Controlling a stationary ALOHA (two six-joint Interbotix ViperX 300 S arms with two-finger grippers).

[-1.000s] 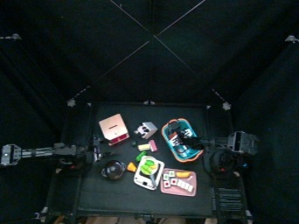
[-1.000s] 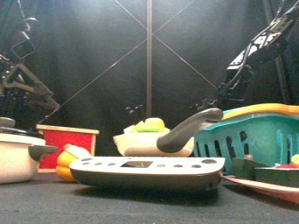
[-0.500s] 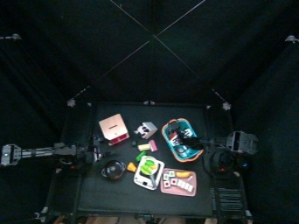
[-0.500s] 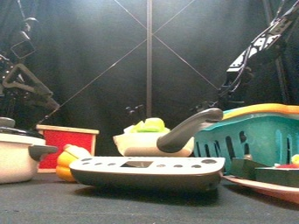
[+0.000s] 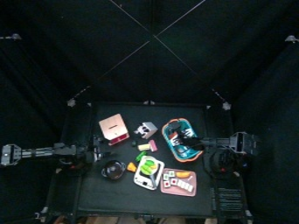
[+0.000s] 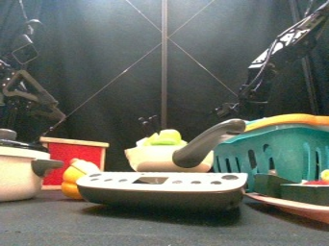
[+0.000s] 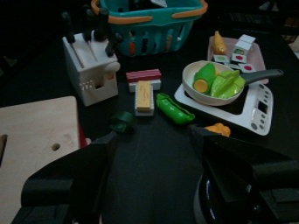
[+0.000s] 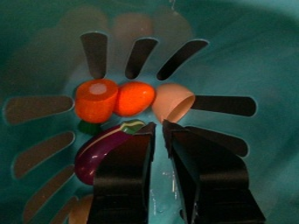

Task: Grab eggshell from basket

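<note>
The blue-teal basket [image 5: 181,140] with the orange-red rim stands right of the table's middle, and it shows large at the right in the front view [image 6: 276,154]. My right gripper [image 8: 162,129] hangs down inside it, over the slotted floor. The beige eggshell [image 8: 177,101] lies right at the gripper's tips, partly behind one of them. Beside it are two orange pieces [image 8: 117,99] and a purple eggplant [image 8: 107,150]. Whether the eggshell is held does not show. My left gripper [image 7: 155,147] rests open and empty at the table's left side.
A pink box [image 5: 114,127] and a white knife block [image 5: 146,129] stand left of the basket. Nearer the front are a pan on a stove [image 5: 149,171], a flat pink tray [image 5: 179,182] and a pot [image 5: 114,169]. The box's wooden top [image 7: 35,140] lies by the left arm.
In the front view the right arm's upper links have shifted slightly. Basket, other things and left arm have not moved.
</note>
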